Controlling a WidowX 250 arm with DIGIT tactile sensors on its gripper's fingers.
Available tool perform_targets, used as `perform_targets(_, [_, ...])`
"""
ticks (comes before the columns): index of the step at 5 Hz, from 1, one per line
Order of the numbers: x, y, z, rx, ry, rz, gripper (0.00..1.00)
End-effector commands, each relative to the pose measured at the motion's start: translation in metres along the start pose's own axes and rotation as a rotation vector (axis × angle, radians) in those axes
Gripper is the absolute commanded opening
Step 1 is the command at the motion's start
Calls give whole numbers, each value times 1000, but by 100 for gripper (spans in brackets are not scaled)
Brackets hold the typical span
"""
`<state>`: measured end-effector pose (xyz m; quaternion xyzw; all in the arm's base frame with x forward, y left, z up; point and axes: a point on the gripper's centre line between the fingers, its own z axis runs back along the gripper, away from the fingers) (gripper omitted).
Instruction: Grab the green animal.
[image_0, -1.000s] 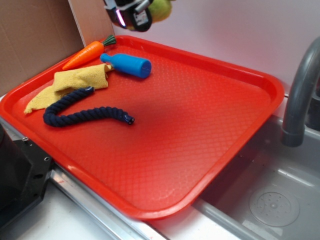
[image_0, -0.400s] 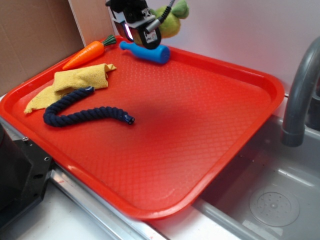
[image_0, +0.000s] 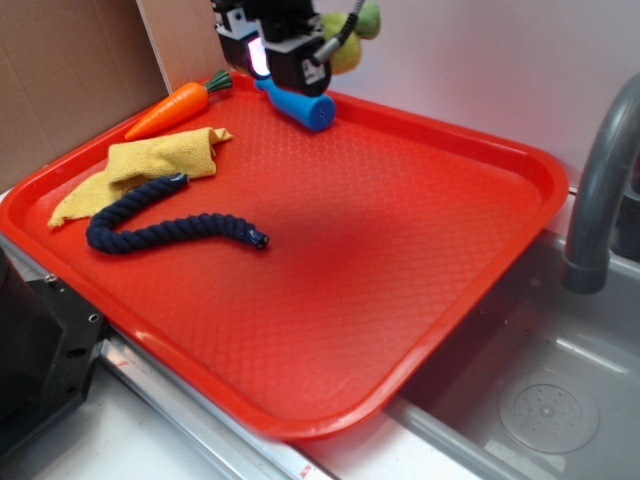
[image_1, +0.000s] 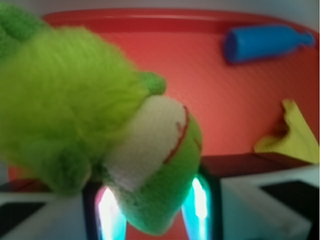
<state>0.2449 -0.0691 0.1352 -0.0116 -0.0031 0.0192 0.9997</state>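
Pincer (image_1: 152, 210) grips green animal (image_1: 100, 125) above red tray (image_0: 480, 250), by sink (image_0: 540, 400).

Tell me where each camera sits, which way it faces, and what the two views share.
Exterior: off the tray's near side, raised, looking down and across the red plastic tray; the tool shows at the top edge.
Wrist: on the arm just behind the tool, looking past its lit fingers to the tray.
Shared: the fuzzy yellow-green plush animal, blue bottle-shaped rubber toy, yellow cloth.
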Motion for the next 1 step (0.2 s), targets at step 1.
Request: perform_targets(1, [4,-4,20,2,9,59,0])
